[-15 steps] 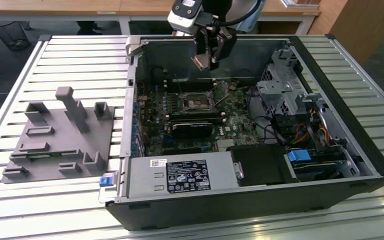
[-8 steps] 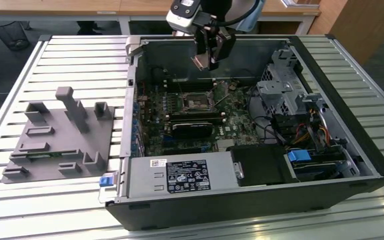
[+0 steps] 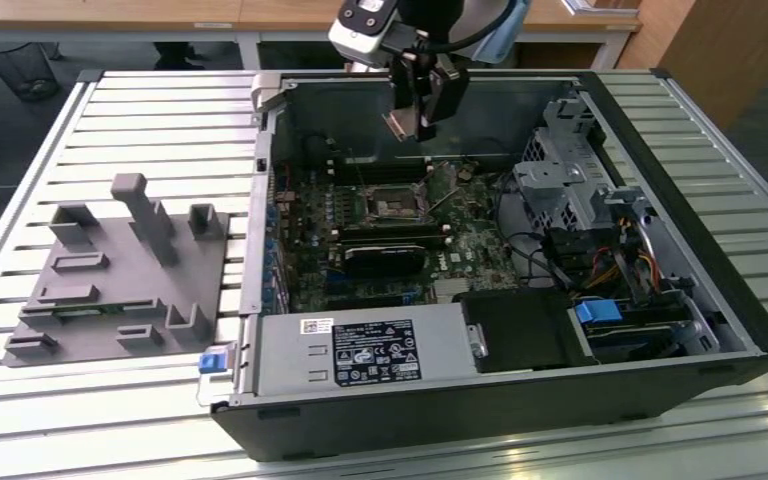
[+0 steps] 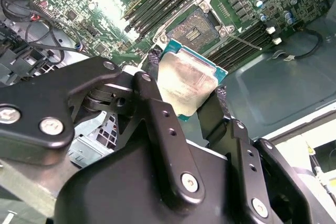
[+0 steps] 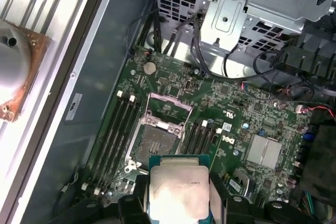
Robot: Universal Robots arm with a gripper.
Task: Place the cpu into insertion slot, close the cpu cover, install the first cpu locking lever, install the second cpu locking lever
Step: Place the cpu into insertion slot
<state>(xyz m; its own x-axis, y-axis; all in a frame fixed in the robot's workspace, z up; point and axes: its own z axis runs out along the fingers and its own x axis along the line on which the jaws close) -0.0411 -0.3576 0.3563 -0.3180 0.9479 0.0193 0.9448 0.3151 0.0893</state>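
1. Your pincer (image 3: 418,126) hangs over the open computer case (image 3: 704,300), above its rear half, and is clamped on the cpu (image 3: 402,124).
2. In both wrist views you see the cpu (image 4: 186,80) (image 5: 177,192) held by two opposite edges between the black fingers (image 4: 157,114). Its silvery top faces the cameras.
3. The cpu is in the air, well apart from the green motherboard (image 5: 247,103).
4. The insertion slot (image 5: 155,142) lies below the cpu, uncovered, with its dark centre showing.
5. The cpu cover (image 5: 168,109) stands swung open just beside the slot.
6. The case rests on your slatted table (image 3: 157,110). A grey fixture (image 3: 117,270) sits on the exterior view's left.
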